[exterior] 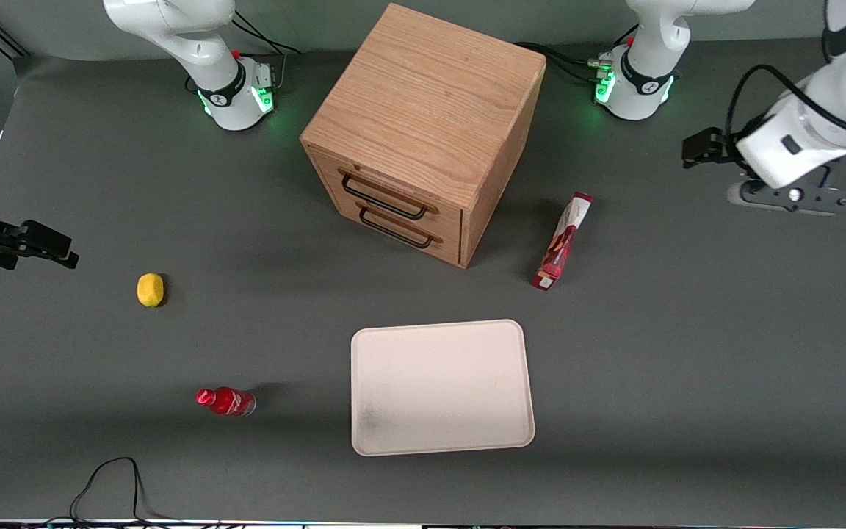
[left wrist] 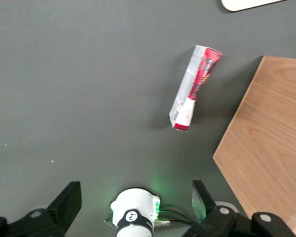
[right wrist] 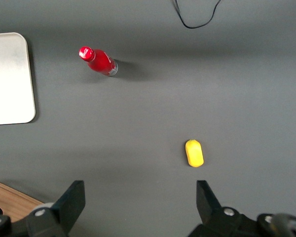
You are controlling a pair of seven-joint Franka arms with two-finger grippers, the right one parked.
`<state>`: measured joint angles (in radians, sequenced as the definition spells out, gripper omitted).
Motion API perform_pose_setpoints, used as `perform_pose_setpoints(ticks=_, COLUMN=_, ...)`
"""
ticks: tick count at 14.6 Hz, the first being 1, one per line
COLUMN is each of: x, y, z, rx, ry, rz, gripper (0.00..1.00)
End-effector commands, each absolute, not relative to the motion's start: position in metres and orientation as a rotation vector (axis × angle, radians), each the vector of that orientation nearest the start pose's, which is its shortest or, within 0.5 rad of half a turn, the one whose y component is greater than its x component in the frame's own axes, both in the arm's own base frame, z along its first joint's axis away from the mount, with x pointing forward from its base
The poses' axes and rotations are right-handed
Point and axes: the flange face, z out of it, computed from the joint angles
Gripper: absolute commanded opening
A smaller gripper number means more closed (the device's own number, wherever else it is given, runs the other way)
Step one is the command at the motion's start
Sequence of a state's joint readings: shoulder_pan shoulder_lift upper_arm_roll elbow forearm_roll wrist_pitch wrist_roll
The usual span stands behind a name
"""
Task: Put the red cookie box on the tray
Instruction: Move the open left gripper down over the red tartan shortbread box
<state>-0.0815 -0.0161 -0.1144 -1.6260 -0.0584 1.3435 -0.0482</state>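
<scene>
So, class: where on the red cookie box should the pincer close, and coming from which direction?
Probably from above, across the narrow width at mid-length. The red cookie box lies flat and slim on the table beside the cabinet, long sides free. The open pincer hangs above the table, apart from it.

I see a matt dark-grey table [exterior: 100, 455]. The cabinet [exterior: 423, 95] is pale grained wood with thin dark metal handles [exterior: 386, 200]. The red cookie box [exterior: 562, 241] looks like printed cardboard, slightly glossy. The tray [exterior: 441, 441] is smooth cream plastic. My gripper [left wrist: 138, 207] over the table shows matt black fingers [left wrist: 69, 200].
</scene>
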Motion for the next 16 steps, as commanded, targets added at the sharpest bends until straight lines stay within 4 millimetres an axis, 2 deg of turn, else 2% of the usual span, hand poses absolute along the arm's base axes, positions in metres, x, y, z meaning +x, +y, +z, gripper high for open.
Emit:
perform_pose_setpoints(ticks=1, x=0.500, y=-0.144, z=0.594, rx=-3.116, ry=0.285, rz=0.426, gripper=1.00)
perform_pose_setpoints(ticks=3, x=0.501, y=-0.156, z=0.585, rx=-3.119, ry=0.336, rz=0.444, gripper=1.00)
perform_pose_setpoints(ticks=8, x=0.505, y=-0.168, z=0.586, rx=-3.166, ry=0.364, rz=0.313, gripper=1.00)
perform_pose_setpoints(ticks=12, x=0.484, y=-0.188, z=0.548, rx=-3.164, ry=0.407, rz=0.175, gripper=1.00)
perform_pose_setpoints(ticks=16, x=0.484, y=-0.203, z=0.491, rx=-3.169, ry=0.449, rz=0.106, gripper=1.00)
